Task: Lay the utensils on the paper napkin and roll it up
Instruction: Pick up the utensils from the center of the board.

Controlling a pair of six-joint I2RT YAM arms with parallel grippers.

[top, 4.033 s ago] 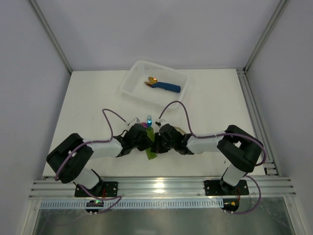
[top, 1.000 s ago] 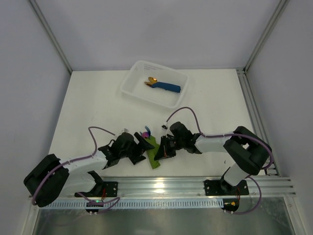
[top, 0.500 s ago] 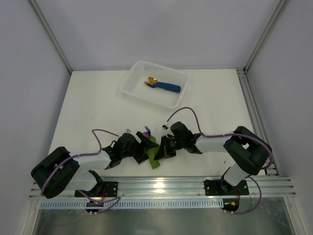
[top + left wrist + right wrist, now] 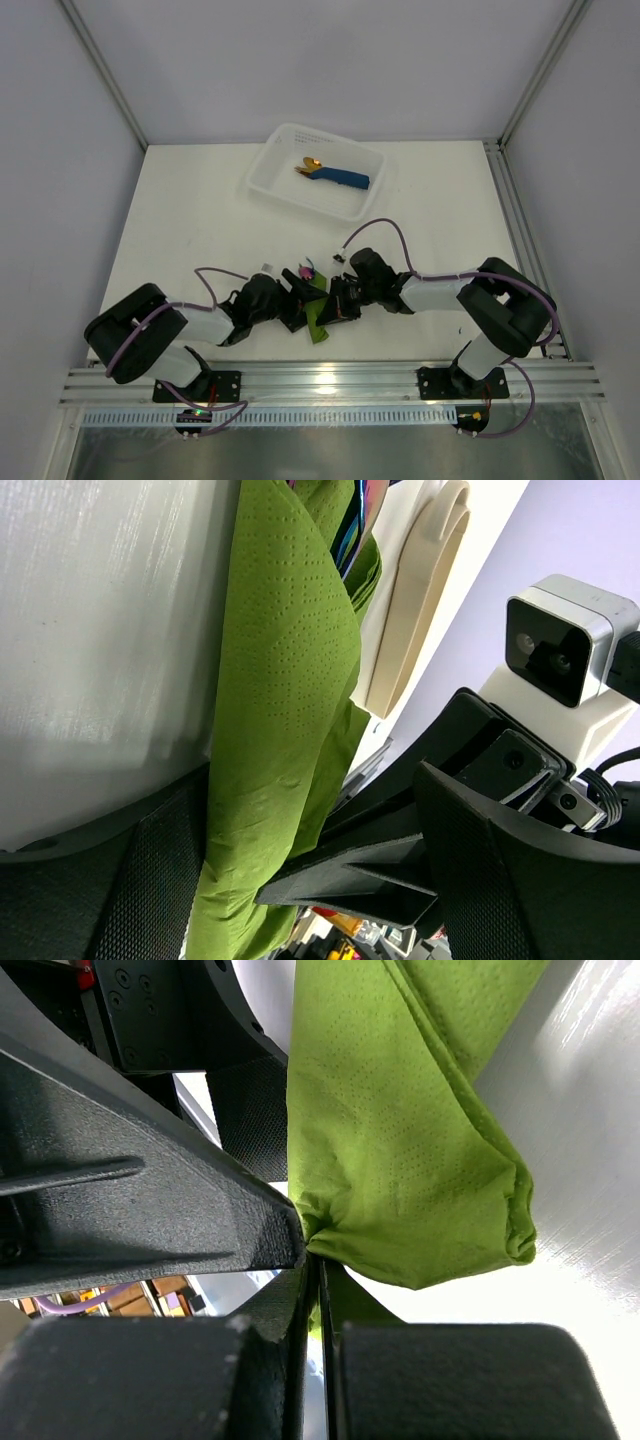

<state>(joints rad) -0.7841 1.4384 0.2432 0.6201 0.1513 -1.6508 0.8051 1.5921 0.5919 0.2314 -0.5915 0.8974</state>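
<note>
The olive-green paper napkin [image 4: 317, 322] lies loosely rolled near the table's front edge, between both grippers. The iridescent utensils [image 4: 304, 271] poke out of its far end and show as purple-blue tips [image 4: 355, 520] in the left wrist view. My left gripper [image 4: 297, 303] is open, its jaws standing wide on either side of the napkin roll [image 4: 285, 680], with the left pad [image 4: 130, 880] against the paper. My right gripper [image 4: 335, 300] is shut on a pinched fold of the napkin [image 4: 400, 1140] from the right side, the paper bunching at its fingertips [image 4: 285, 1235].
A white plastic bin [image 4: 275, 165] sits at the back centre, holding a blue rolled napkin with gold cutlery [image 4: 340, 178]. A cream rounded oblong piece [image 4: 420, 600] shows beyond the roll. The aluminium rail [image 4: 320, 380] runs along the near edge.
My left arm has slid right, bringing its open jaws up around the napkin roll and narrowing them slightly. The right gripper has kept its pinch in the same place.
</note>
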